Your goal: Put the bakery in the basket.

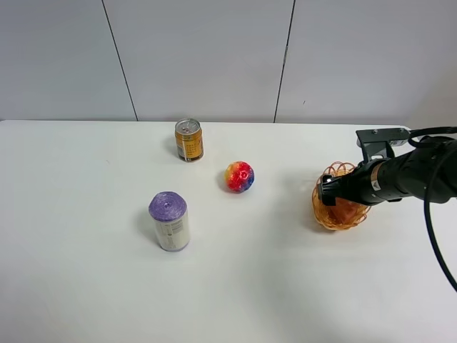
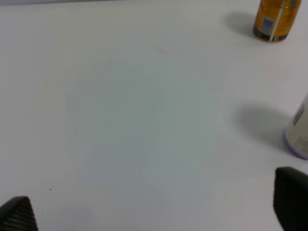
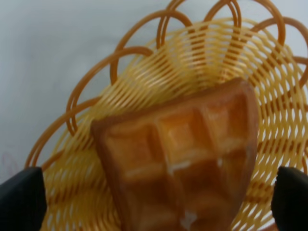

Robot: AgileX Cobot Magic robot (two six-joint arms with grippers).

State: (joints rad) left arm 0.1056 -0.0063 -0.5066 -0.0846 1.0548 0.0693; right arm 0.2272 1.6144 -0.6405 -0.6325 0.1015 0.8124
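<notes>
The bakery, an orange-brown waffle wedge (image 3: 183,159) with square dents, lies inside the orange woven basket (image 3: 202,57), leaning on its wall. In the high view the basket (image 1: 332,216) sits at the right of the table, and a bit of the waffle (image 1: 348,211) shows inside it. My right gripper (image 1: 330,191) hovers just above the basket. In the right wrist view this gripper (image 3: 154,204) is open, its fingertips (image 3: 21,199) wide apart on either side of the waffle and not touching it. My left gripper (image 2: 154,207) is open and empty over bare table; it is out of the high view.
A gold drink can (image 1: 189,139) stands at the back; it also shows in the left wrist view (image 2: 274,19). A red-yellow-blue ball (image 1: 240,176) lies mid-table. A white container with a purple lid (image 1: 169,221) stands front left, its edge in the left wrist view (image 2: 301,130).
</notes>
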